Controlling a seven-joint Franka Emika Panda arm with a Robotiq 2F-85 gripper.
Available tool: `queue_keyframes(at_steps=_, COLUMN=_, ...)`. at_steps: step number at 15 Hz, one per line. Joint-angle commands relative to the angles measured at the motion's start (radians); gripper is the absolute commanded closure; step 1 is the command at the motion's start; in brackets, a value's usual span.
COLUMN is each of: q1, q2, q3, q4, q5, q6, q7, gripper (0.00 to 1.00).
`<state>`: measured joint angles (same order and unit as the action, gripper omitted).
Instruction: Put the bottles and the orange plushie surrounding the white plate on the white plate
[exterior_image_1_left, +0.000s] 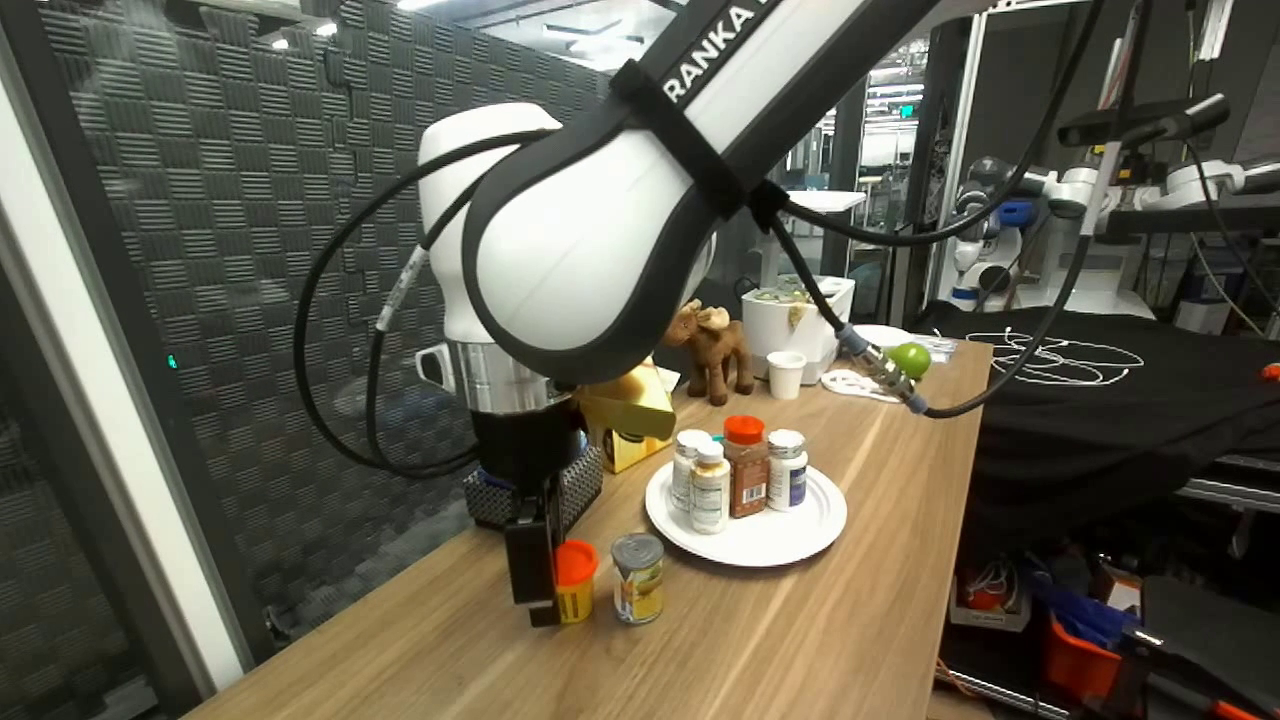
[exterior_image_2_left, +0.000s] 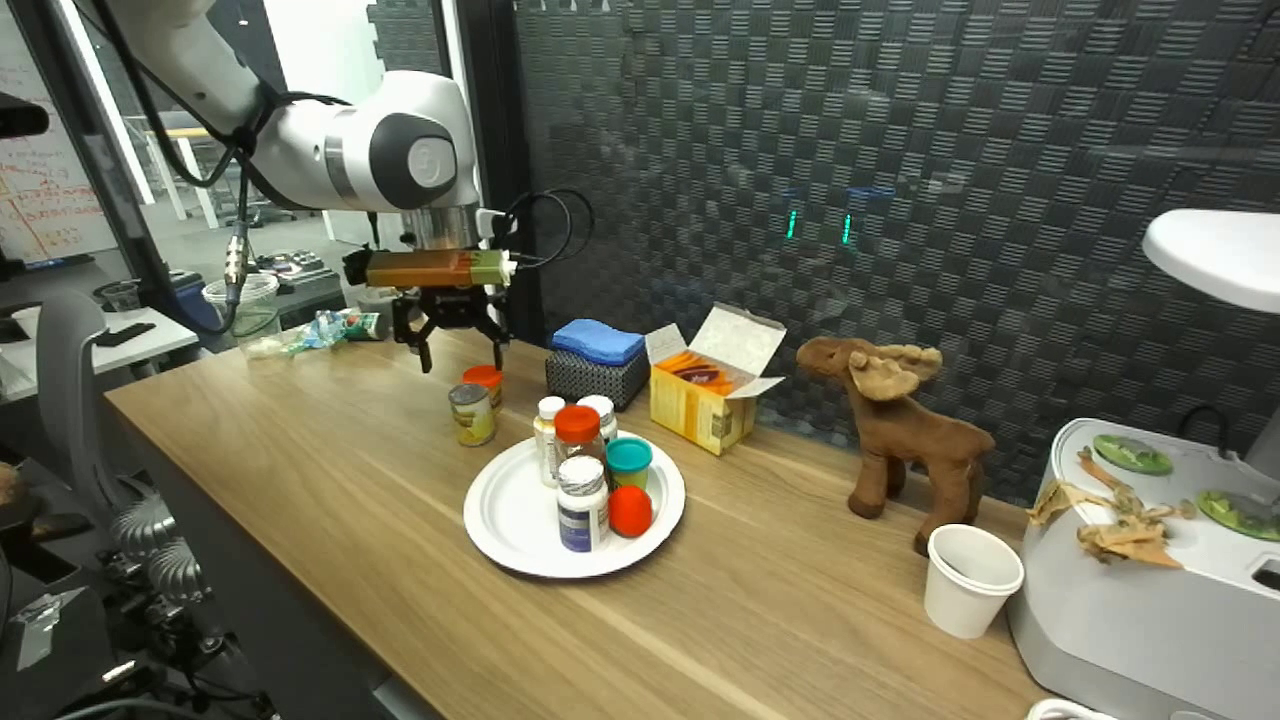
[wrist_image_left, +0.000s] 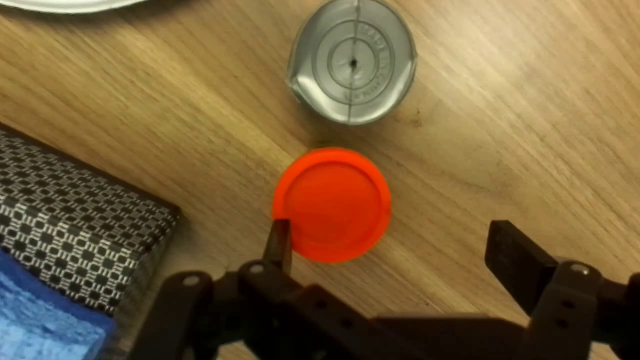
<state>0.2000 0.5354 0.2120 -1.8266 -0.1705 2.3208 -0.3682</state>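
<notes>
Gripper (wrist_image_left: 390, 234) spread wide, nothing held; the red-lidded tub (wrist_image_left: 334, 202) sits at its ten o'clock, wrist view, so probably shift there!

Close quarters are created around the red-lidded tub (wrist_image_left: 331, 205), whose lid is overlapped in the wrist view by one finger (wrist_image_left: 280, 245) of the widely parted gripper (wrist_image_left: 391, 225); contact cannot be confirmed. Only a narrow strip of wood is shown between tub and can (wrist_image_left: 352, 62). Broader passage is offered by bare tabletop (wrist_image_left: 450, 150) toward the opposite finger. Along the padded wall (exterior_image_2_left: 900, 200), access is obstructed by a patterned box (exterior_image_2_left: 597, 380) and a flap-topped yellow carton (exterior_image_2_left: 702, 408). On the white plate (exterior_image_2_left: 505, 520), the middle and wall side are occupied by bottles (exterior_image_2_left: 582, 512) and the orange plushie (exterior_image_2_left: 630, 511); room is found toward the tabletop's long free edge.
</notes>
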Motion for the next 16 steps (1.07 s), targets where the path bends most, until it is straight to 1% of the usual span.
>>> queue_keyframes(at_steps=1, q1=0.003, q2=-0.022, q3=0.0, q4=-0.007, q5=-0.015, q6=0.015, q7=-0.003, gripper=0.0)
queue_keyframes(at_steps=5, q1=0.0, q2=-0.025, q3=-0.004, q4=-0.005, q5=-0.018, q6=0.047, q7=0.001, gripper=0.0)
queue_keyframes(at_steps=10, q1=-0.004, q2=-0.026, q3=-0.029, q4=-0.002, q5=-0.037, q6=0.072, q7=0.015, gripper=0.0)
queue_keyframes(at_steps=13, q1=-0.01, q2=-0.024, q3=-0.039, q4=0.0, q5=-0.039, q6=0.051, q7=0.009, gripper=0.0)
queue_keyframes(at_steps=16, q1=-0.027, q2=-0.019, q3=-0.03, q4=0.004, q5=-0.018, q6=0.009, q7=-0.017, gripper=0.0)
